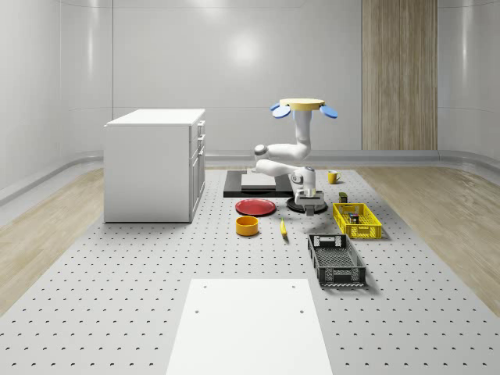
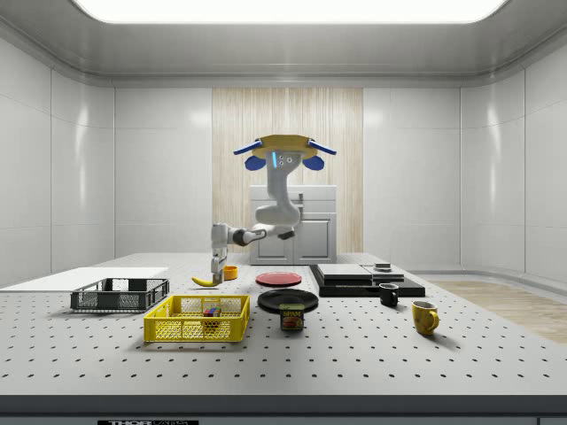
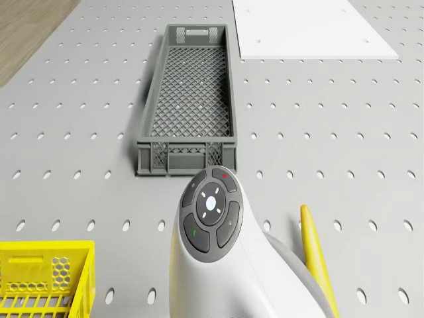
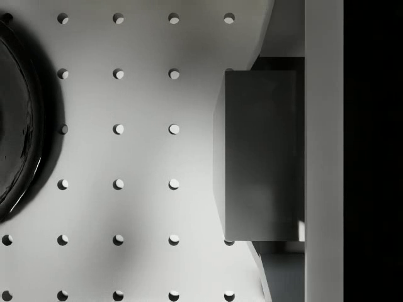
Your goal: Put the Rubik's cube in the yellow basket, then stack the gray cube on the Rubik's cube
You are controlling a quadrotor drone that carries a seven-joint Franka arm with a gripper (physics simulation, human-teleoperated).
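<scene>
The Rubik's cube (image 1: pixel 355 217) (image 2: pixel 211 312) lies inside the yellow basket (image 1: pixel 367 230) (image 2: pixel 182 331) (image 3: pixel 40 255). The gray cube (image 4: pixel 258 157) sits between my fingers, just above the perforated table, beside the black plate (image 4: pixel 16 113). My gripper (image 1: pixel 310 208) (image 2: pixel 215 269) (image 4: pixel 261 157) points straight down and is shut on the gray cube. It hangs between the black plate and the yellow basket, a short way off the basket's near corner. The drone (image 1: pixel 303 105) (image 2: pixel 283 149) hovers high over the table behind the gripper, its arm folded downward, wrist (image 3: pixel 211 211) below it.
A gray mesh basket (image 1: pixel 336 260) (image 3: pixel 189 99) stands beyond the yellow one. A banana (image 1: pixel 283 228) (image 3: pixel 317 258), an orange bowl (image 1: pixel 247 226) and a red plate (image 1: pixel 255 207) lie close by. A white cabinet (image 1: pixel 156 164), a dark slab (image 1: pixel 254 183), mugs and a can (image 2: pixel 291 317) stand farther off.
</scene>
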